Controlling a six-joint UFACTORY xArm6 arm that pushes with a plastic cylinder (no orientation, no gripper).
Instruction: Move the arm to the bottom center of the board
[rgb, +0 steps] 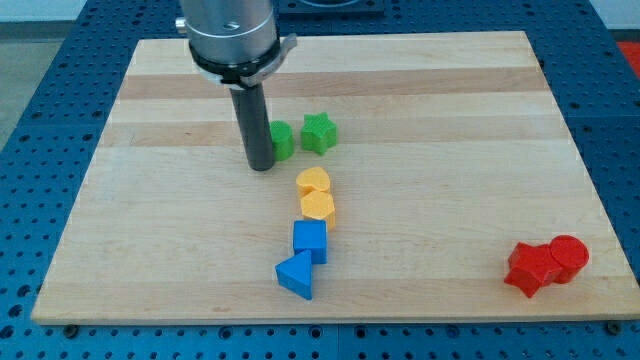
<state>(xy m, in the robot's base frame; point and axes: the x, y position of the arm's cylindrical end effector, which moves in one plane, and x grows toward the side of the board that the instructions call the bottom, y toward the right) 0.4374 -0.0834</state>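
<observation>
My tip (261, 166) rests on the wooden board (150, 200), a little above its middle and left of centre. A green block (283, 140) sits just to the tip's right, partly hidden behind the rod, and a green star (319, 132) lies further right. Below and right of the tip, two yellow blocks (314, 183) (317, 205) touch each other. Under them stand a blue cube (310, 240) and a blue triangular block (296, 275), near the view's bottom centre.
A red star (530, 268) and a red cylinder (567, 257) touch each other at the board's bottom right. A blue perforated table (40, 150) surrounds the board.
</observation>
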